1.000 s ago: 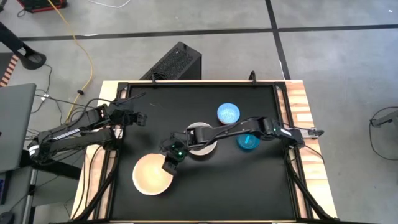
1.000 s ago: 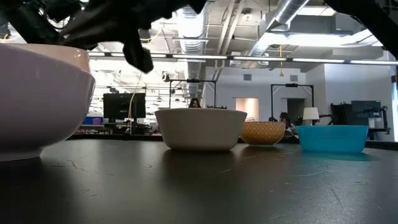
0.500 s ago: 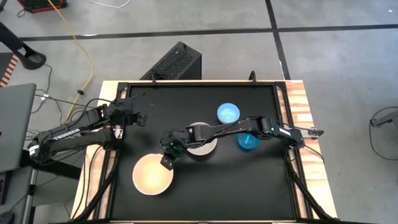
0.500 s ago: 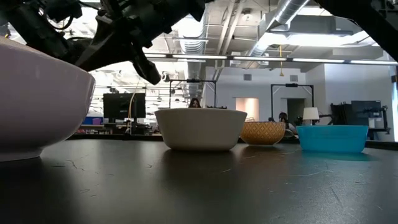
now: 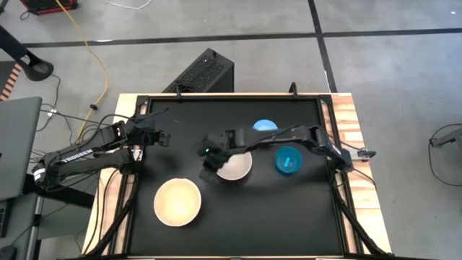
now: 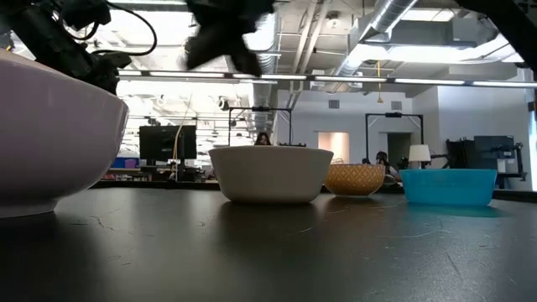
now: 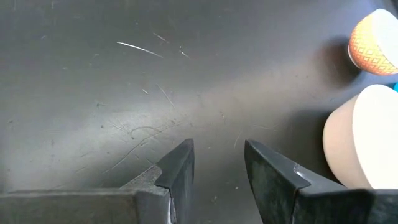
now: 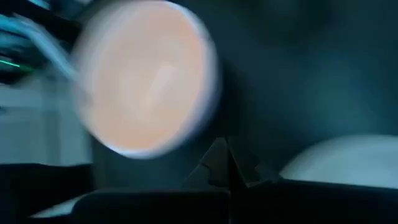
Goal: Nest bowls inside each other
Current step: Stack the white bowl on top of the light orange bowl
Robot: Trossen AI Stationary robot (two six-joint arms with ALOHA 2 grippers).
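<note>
Over on the left, the left pincer (image 5: 160,138) hovers near the left edge of the black table (image 5: 238,217), fingers (image 7: 180,174) parted with a clear gap and nothing between them; its wrist view looks down on bare scuffed tabletop.

Next along, near the front left, sits the big round pink plastic bowl (image 5: 177,201), upright and well apart from everything else. At table height it fills the left edge of the shot (image 6: 54,134).

Centre table now: the right pincer (image 5: 210,154) is up in the air, clenched tight on nothing, its fingertips pressed together in the wrist view (image 8: 225,163). It hangs just beside the round beige plastic bowl (image 5: 236,166), over that bowl's left rim, with the dark arm stretching back across the bowl to the right.

Just behind the arm peeks the small round light blue plastic bowl (image 5: 266,126), partly hidden. To the right of the beige one, the round teal-blue plastic bowl (image 5: 288,160) stands by itself, close but not touching.

From the low camera the beige bowl (image 6: 270,173), an orange-patterned bowl side (image 6: 355,179) and the teal-blue bowl (image 6: 447,185) line up in a row.
</note>
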